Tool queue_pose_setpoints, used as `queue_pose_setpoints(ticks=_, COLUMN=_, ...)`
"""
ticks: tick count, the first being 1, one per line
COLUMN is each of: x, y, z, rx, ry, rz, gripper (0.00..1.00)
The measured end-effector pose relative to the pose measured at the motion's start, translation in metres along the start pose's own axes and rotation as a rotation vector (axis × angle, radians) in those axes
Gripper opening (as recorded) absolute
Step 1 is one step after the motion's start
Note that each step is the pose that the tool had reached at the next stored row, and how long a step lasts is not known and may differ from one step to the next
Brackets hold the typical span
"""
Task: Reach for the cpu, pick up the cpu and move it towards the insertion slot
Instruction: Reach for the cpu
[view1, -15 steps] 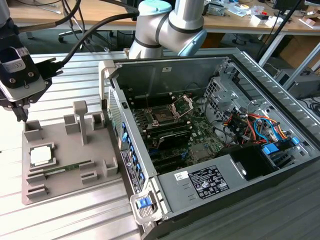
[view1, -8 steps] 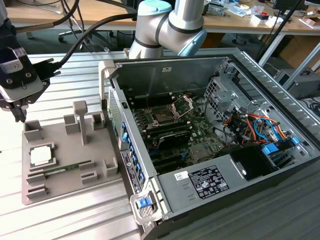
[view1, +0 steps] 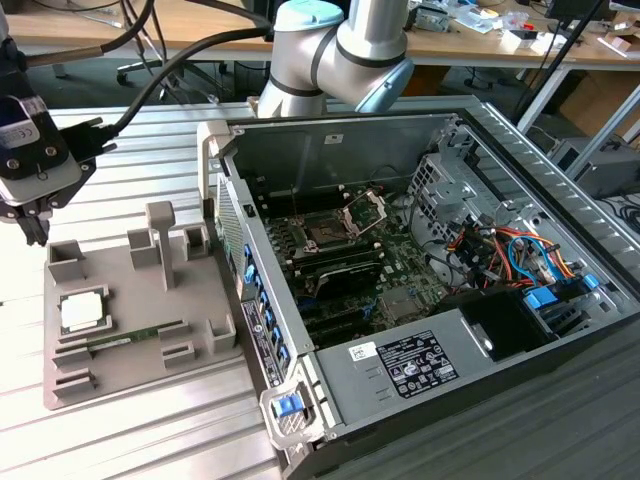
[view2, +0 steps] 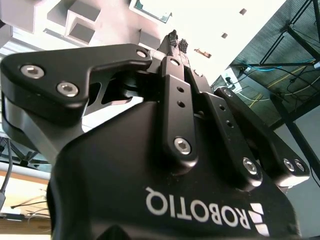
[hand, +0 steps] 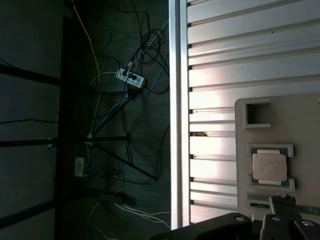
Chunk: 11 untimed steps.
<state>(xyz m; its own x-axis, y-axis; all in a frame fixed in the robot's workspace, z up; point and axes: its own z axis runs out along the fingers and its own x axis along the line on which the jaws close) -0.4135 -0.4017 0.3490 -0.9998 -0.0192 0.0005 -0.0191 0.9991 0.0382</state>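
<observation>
A: Where's the cpu (view1: 82, 312)?
B: Lying flat in its recess in the grey tray (view1: 120, 378) on the surface (view1: 170, 442); the end effector (view1: 36, 228) hangs near, fingers (view2: 172, 36) closed on nothing
A: Handling?
B: Likely light, stiff, delicate underneath; pinch two opposite edges

tray (view1: 135, 300): on the tabletop (view1: 130, 440), at the exterior view's left of the open computer case (view1: 330, 140).
cpu (view1: 82, 312): in a tray recess, memory stick (view1: 125, 338) just beside it.
insertion slot (view1: 326, 236): inside the case, well apart from the cpu.
end effector (view1: 35, 228): above the tabletop, left of the tray, apart from the cpu.
</observation>
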Motion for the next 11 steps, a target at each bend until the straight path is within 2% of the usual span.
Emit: queue_pose_setpoints(ticks=11, x=0.0042, y=0.0001, z=0.0010, rx=0.0000, ry=-0.0001, rz=0.000, gripper=0.10)
